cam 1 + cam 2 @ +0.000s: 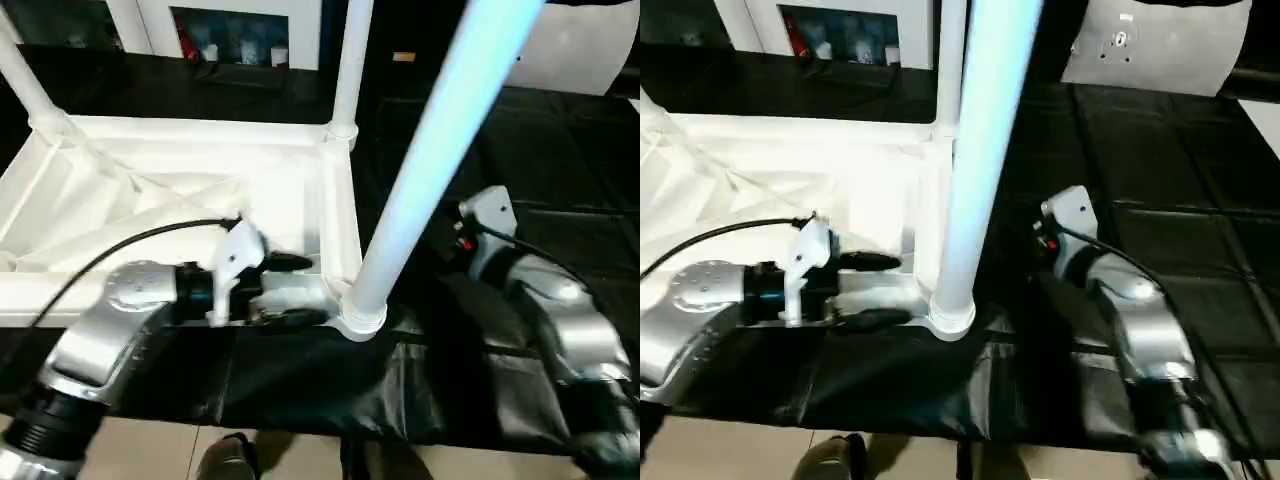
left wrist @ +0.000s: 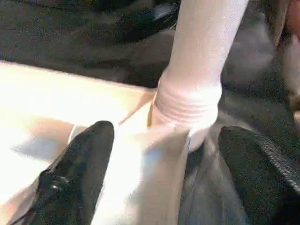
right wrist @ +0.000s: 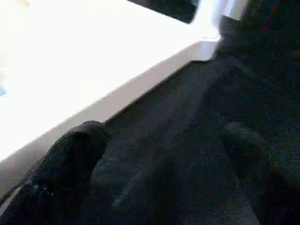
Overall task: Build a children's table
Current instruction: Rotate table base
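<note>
The white tabletop (image 1: 180,135) lies upside down on a black mat, ribbed underside up. Three white legs stand in its corner sockets: a near right leg (image 1: 430,160), a far right leg (image 1: 350,70) and a far left leg (image 1: 25,85). My left gripper (image 1: 312,290) is open and straddles the near rim just left of the near right socket (image 2: 187,105), one finger (image 2: 84,164) inside the rim and the other outside. My right gripper (image 3: 159,140) is open over the mat beside the tabletop's right side, nothing between its fingers.
The black mat (image 1: 560,150) covers the ground to the right of the tabletop. A white cabinet with glass doors (image 1: 230,35) stands at the back, a white panel (image 1: 1160,45) at the far right. Pale floor (image 1: 150,450) shows past the mat's near edge.
</note>
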`<state>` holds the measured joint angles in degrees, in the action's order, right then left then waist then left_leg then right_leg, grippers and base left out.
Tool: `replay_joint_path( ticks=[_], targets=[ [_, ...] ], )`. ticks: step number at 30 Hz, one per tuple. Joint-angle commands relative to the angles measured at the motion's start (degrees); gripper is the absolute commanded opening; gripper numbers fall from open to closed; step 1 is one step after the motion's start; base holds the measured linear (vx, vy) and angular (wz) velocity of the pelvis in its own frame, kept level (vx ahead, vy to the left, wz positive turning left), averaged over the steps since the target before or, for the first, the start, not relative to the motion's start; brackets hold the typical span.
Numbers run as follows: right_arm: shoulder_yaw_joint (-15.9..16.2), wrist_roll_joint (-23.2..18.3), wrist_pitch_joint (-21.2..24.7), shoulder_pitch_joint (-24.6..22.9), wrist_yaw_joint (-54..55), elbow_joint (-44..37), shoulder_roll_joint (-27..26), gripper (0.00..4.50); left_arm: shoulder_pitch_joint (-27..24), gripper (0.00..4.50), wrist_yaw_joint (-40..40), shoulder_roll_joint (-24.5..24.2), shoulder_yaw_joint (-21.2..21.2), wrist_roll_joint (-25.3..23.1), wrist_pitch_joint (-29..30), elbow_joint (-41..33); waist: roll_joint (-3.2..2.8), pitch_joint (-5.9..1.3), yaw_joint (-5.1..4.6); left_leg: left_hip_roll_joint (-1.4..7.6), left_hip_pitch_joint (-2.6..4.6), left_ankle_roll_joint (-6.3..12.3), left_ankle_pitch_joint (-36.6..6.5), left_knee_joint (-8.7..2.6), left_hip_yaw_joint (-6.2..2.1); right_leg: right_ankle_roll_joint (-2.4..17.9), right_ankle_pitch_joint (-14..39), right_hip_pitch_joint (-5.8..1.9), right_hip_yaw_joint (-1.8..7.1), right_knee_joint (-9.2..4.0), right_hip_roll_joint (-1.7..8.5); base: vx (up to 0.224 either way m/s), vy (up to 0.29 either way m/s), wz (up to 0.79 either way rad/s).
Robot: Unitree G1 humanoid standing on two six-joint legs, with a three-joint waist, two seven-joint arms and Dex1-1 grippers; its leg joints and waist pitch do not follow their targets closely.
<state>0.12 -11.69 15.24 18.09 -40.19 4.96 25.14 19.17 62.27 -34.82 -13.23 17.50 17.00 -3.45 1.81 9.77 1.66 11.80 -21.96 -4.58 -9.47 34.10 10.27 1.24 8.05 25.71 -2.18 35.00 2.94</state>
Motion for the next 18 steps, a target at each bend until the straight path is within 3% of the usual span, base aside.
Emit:
replay_joint_path(
  ticks=[1,4,9,13,16,17,18],
  targets=[
    [0.15,-1.96,1.16,-1.33,-2.87,-3.55,1.4,4.5,0.6,3.6,0.89,-0.66,-1.45,-1.74,-1.37,0.36,-0.81,-5.48,0.21,0.75,1.38,1.5,-13.8,-3.76,0.05,9.58,19.45,-3.81,2.48,-4.47,3.06,0.0,0.0,0.0],
    [0.0,-5.7,4.45,-5.98,-7.51,-10.82,5.04,4.5,0.57,3.3,1.21,-0.58,-2.68,-3.15,-2.58,1.62,-0.87,-5.49,0.32,0.67,1.25,1.53,-13.71,-3.75,0.05,9.72,19.64,-3.86,2.43,-4.59,3.07,0.0,0.0,0.0],
    [-0.25,-7.54,7.26,-9.3,-10.25,-15.8,7.68,4.5,0.72,2.84,2.2,0.46,-3.07,-3.24,-3.85,2.49,-0.67,-5.46,0.54,0.69,1.14,1.86,-13.85,-3.68,-0.03,9.18,21.68,-3.87,2.43,-4.88,3.22,0.0,0.0,0.0],
    [-0.39,-9.77,9.92,-11.39,-11.99,-19.29,9.79,4.5,1.2,2.63,2.88,0.18,-4.41,-4.9,-5.33,4.1,-0.44,-5.37,0.42,0.45,1.0,2.11,-14.3,-3.62,-0.12,5.94,27.52,-3.66,2.34,-5.56,3.26,0.0,0.0,0.0],
    [-0.42,-10.21,11.07,-14.12,-13.42,-22.41,12.52,4.5,1.4,2.34,2.95,0.01,-5.4,-6.16,-5.44,4.82,-0.44,-5.37,0.41,0.4,0.93,2.18,-14.52,-3.6,-0.21,4.89,29.52,-3.58,2.17,-5.93,3.15,0.0,0.0,0.0],
    [-0.46,-9.76,10.67,-14.66,-13.42,-22.69,12.67,4.5,1.27,2.29,3.02,-0.12,-5.72,-6.51,-5.26,4.7,-0.94,-5.5,0.55,0.42,1.1,2.14,-14.64,-3.52,-0.23,4.93,29.79,-3.47,2.18,-5.92,3.24,0.0,0.0,0.0],
    [-0.5,-9.59,10.54,-15.05,-13.36,-23.02,12.73,4.5,1.19,2.18,3.16,-0.13,-5.98,-6.87,-5.17,4.66,-0.83,-5.36,0.37,0.4,1.13,2.07,-15.48,-3.58,-0.28,4.73,31.23,-3.32,1.99,-6.22,3.23,0.0,0.0,0.0]
  ],
)
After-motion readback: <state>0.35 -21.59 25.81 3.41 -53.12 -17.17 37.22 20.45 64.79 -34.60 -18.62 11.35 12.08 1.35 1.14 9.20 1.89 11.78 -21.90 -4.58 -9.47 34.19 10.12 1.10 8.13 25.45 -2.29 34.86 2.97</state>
